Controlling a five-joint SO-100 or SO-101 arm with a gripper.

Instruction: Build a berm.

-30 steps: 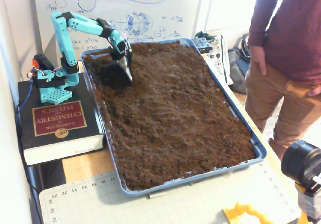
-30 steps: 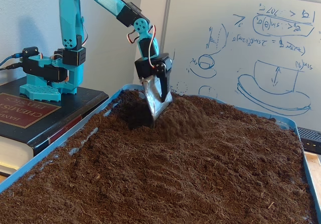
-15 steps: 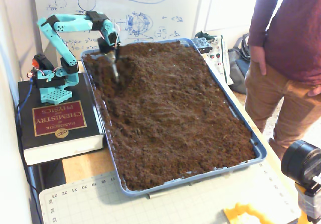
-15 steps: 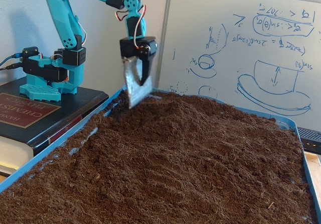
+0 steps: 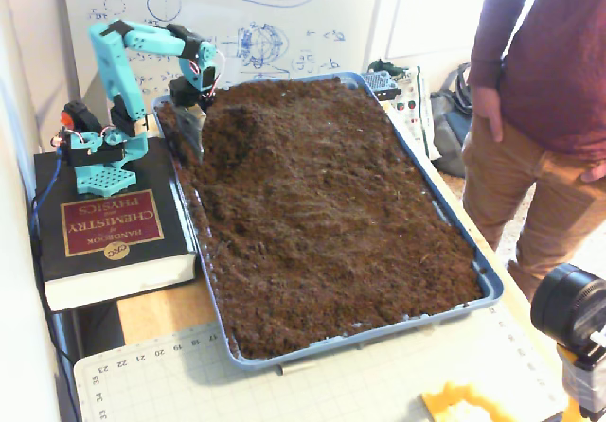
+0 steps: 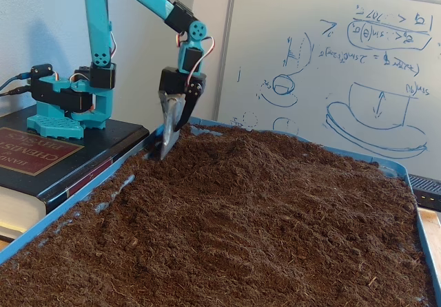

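A low mound of dark-brown soil, the berm (image 5: 248, 124) (image 6: 238, 152), rises at the far left end of the soil bed (image 5: 331, 233) in the blue tray (image 5: 455, 225). My gripper (image 5: 192, 144) (image 6: 160, 147) carries a flat metal blade and points down at the mound's left foot, close to the tray's left rim (image 6: 76, 202). The blade tip touches the soil there. Its jaws sit close together with nothing between them.
The teal arm's base (image 5: 95, 162) stands on a thick black book (image 5: 104, 228) left of the tray. A person (image 5: 544, 110) stands at the right. A whiteboard (image 6: 331, 66) is behind, a black camera (image 5: 571, 310) at lower right, a cutting mat (image 5: 331, 384) in front.
The gripper lifted out of the soil, swung left, and came back down at the tray's left edge. The hollow it dug remains and the mound stands smoother.
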